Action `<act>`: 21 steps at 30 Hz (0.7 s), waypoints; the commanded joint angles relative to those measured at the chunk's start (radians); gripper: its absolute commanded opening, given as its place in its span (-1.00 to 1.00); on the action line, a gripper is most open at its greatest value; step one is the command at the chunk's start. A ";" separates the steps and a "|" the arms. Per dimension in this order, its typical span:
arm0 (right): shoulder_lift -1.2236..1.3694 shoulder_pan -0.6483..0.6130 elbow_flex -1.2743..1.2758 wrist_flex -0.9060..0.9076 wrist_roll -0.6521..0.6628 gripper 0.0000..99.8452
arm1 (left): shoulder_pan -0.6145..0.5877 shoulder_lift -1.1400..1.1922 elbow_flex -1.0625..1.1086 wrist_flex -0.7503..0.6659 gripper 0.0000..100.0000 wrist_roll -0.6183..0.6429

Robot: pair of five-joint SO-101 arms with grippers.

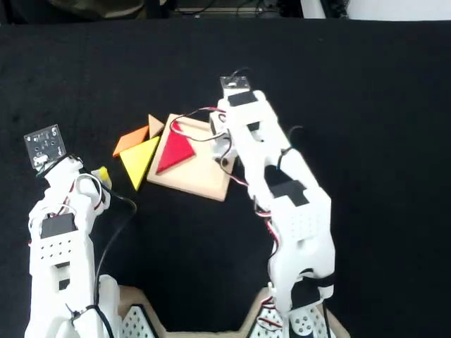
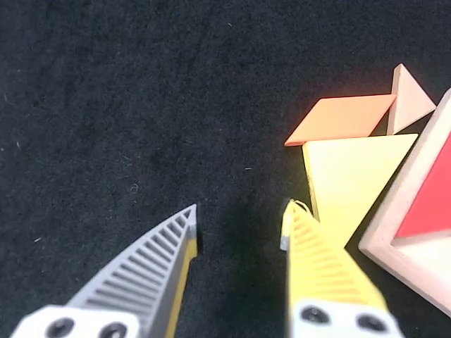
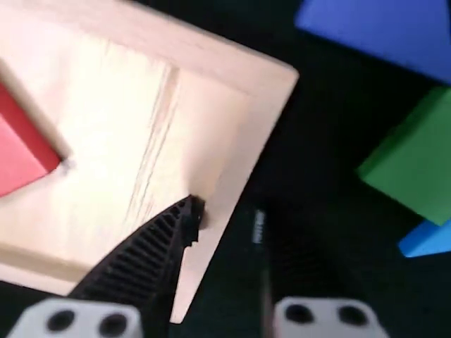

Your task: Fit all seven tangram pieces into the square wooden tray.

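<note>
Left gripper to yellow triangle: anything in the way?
Nothing visible. Only bare black table lies between the open left gripper and the yellow triangle, which sits beside the wooden tray. The orange piece lies beyond it.

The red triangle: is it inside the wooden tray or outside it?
Inside. The red triangle lies flat on the floor of the wooden tray, within its raised rim.
</note>
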 commanded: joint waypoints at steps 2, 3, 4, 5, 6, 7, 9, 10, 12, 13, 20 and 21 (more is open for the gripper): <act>-0.004 0.038 -0.039 0.012 0.086 -0.96 | 0.012 -0.020 -0.008 -0.018 -0.60 -0.002; -0.005 0.040 -0.042 0.012 0.109 -0.96 | 0.012 -0.020 -0.008 -0.018 -0.60 -0.002; -0.007 0.044 -0.048 0.012 0.143 -0.96 | 0.012 -0.020 -0.008 -0.018 -0.60 -0.002; -0.008 0.052 -0.051 0.011 0.187 -0.96 | 0.012 -0.018 -0.008 -0.018 -0.60 -0.002; -0.010 0.057 -0.064 0.012 0.241 -0.96 | 0.012 -0.018 -0.008 -0.018 -0.60 -0.002; -0.010 0.063 -0.076 0.015 0.301 -0.96 | 0.012 -0.018 -0.008 -0.018 -0.60 -0.002; -0.005 0.086 -0.102 0.032 0.443 -0.96 | 0.013 -0.017 -0.008 -0.018 -0.60 -0.002; -0.005 0.098 -0.111 0.035 0.505 -0.96 | 0.013 -0.017 -0.008 -0.018 -0.60 -0.002; -0.008 0.129 -0.134 0.040 0.555 -0.96 | 0.013 -0.017 -0.008 -0.018 -0.60 -0.002; -0.008 0.144 -0.148 0.041 0.557 -0.96 | 0.013 -0.015 -0.008 -0.018 -0.60 -0.002; -0.004 0.170 -0.133 0.083 0.549 -0.96 | 0.013 -0.012 -0.008 -0.020 -0.60 -0.002; -0.008 0.163 -0.117 0.084 0.528 -0.96 | 0.013 -0.011 -0.007 -0.020 -0.60 -0.002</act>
